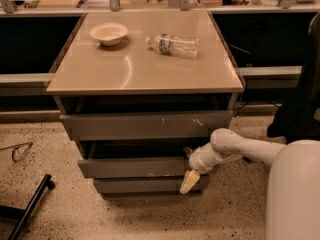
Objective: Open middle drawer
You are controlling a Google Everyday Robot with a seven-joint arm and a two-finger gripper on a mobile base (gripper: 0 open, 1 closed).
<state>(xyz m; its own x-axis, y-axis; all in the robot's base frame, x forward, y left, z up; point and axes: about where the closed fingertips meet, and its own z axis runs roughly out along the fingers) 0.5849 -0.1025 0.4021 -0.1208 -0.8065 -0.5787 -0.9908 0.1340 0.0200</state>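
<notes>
The middle drawer (135, 167) is the plain grey front between the taller scratched top front (145, 125) and the narrow bottom front (145, 185). It stands a little out from the cabinet, with a dark gap above it. My gripper (187, 180) is at the right end of the middle drawer's front, reaching down over its lower edge towards the bottom front. My white arm (235, 146) comes in from the right.
On the beige cabinet top (145, 69) sit a white bowl (108, 33) and a lying water bottle (172, 44). Eyeglasses (17, 151) and a black bar (27, 206) lie on the speckled floor at left. My white body (295, 194) fills the lower right.
</notes>
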